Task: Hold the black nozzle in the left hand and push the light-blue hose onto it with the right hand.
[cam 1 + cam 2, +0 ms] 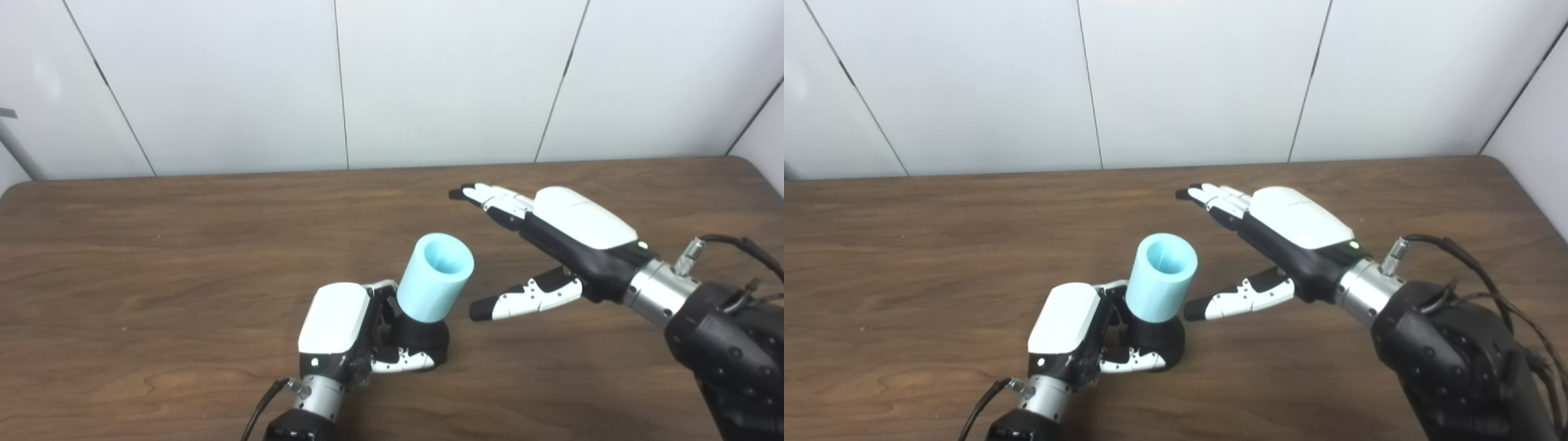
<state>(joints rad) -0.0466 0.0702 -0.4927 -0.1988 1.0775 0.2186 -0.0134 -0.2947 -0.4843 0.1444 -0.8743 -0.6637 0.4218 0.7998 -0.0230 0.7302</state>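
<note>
My left hand grips the black nozzle, the light-blue hose seated on its top. My right hand, at three o'clock of the hose, is spread wide and holds nothing.

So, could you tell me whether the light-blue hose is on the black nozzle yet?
On: the light-blue hose sits tilted atop the black nozzle, gripped by the left robot hand.

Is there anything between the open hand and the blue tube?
No. Only bare brown table shows between the right hand and the light-blue hose, which sits on the black nozzle. Both eye views show this gap.
</note>
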